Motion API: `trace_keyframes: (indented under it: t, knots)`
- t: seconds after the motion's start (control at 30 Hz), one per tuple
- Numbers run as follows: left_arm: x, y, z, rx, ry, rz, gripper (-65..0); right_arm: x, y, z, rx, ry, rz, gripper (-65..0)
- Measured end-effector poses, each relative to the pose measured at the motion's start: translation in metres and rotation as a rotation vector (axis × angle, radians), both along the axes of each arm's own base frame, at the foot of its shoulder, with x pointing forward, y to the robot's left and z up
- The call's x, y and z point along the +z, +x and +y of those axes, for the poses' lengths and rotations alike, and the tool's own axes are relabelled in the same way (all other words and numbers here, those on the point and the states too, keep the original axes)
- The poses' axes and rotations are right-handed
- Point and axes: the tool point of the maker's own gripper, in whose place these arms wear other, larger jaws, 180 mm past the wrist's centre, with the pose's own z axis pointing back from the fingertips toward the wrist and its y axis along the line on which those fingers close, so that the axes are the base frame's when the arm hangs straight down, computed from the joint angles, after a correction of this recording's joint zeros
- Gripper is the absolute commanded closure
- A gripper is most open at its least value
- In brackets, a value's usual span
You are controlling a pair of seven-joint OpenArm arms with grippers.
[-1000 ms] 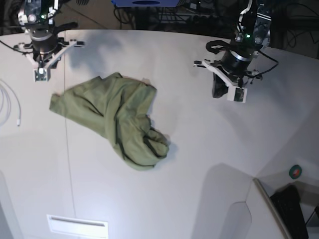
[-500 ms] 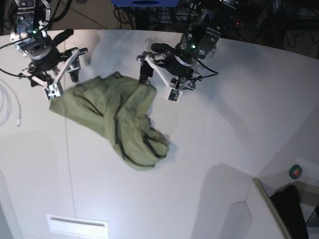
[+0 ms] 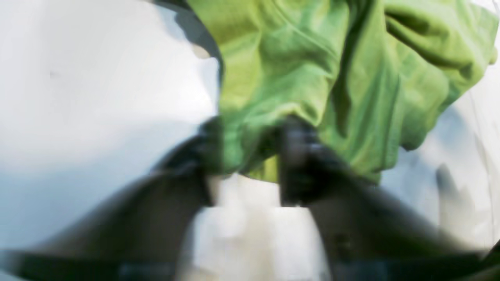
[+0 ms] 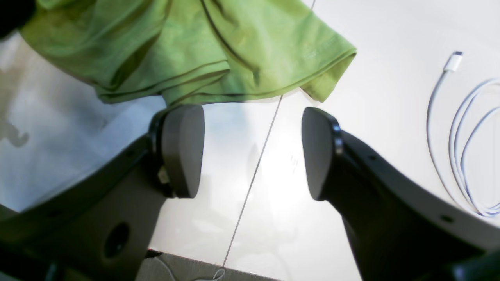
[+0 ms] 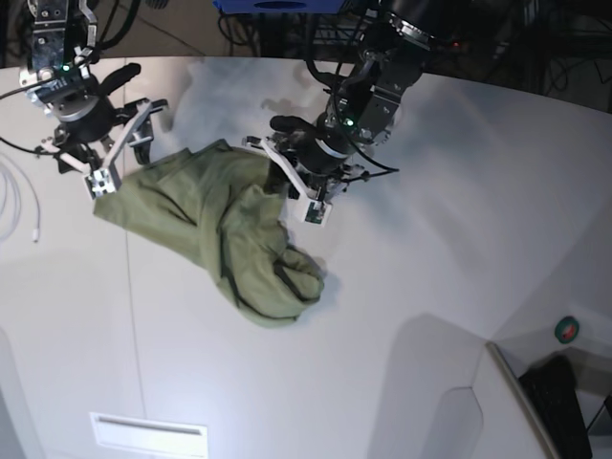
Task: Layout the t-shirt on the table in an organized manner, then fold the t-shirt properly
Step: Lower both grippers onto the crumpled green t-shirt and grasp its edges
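Base view: green t-shirt [image 5: 225, 234] crumpled in a heap on white worktop [image 5: 430, 239], left of centre, bunched thickest at lower right end.
Shirt edges: one corner pointing to pic's left, near seam line [image 5: 131, 287]; upper right edge under left claw.
Left claw [image 5: 292, 186]: on pic's right side of shirt, down at shirt's upper edge.
Left wrist view: blurry; left claw [image 3: 246, 156] w/ dark fingers [image 3: 300, 156] either side of a fold of shirt [image 3: 312, 66], cloth between them, still closing on it.
Right claw [image 5: 115, 153]: at pic's upper left, just beside shirt's far left corner.
Right wrist view: right claw [image 4: 252, 150] spread wide, nothing between pads [image 4: 183, 148]; bare worktop [image 4: 371, 58] and seam [image 4: 254, 175] showing in the gap; shirt hem [image 4: 234, 89] just ahead of pad tips, corner of cloth [image 4: 328, 78] apart from right-hand pad.
Cable [image 4: 457, 136]: white, looped on worktop off to one side, well apart from shirt.
Green disc [image 5: 567, 330]: small, at far lower right, off the main worktop.
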Motion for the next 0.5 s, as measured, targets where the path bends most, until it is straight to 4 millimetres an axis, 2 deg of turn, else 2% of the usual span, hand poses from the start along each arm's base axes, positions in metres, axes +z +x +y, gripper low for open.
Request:
trace_keyframes:
  t: [0.07,0.17,0.27,0.33,0.4,0.5]
  knots:
    - [0.009,0.005,0.007,0.006,0.011,-0.03,0.0,0.0,0.009,0.0,-0.003,0.008,-0.015,-36.9]
    - [0.033,0.014,0.009,-0.029,0.012,-0.092,0.0,-0.017,0.017,-0.003,-0.017,0.017,0.02,-36.9]
    - [0.047,0.013,0.011,-0.053,0.04,-0.035,0.0,-0.028,0.02,-0.005,-0.029,0.02,0.048,-36.9]
    - [0.068,0.02,0.007,-0.068,0.031,-0.059,0.0,-0.028,0.022,-0.002,-0.034,0.03,0.045,-36.9]
    - [0.097,0.037,0.005,-0.057,0.0,-0.132,0.0,-0.024,0.028,0.0,-0.07,0.057,0.03,-36.9]
    - [0.122,0.059,0.004,-0.034,-0.012,-0.2,0.0,-0.009,0.042,-0.016,-0.222,0.121,-0.015,-37.4]
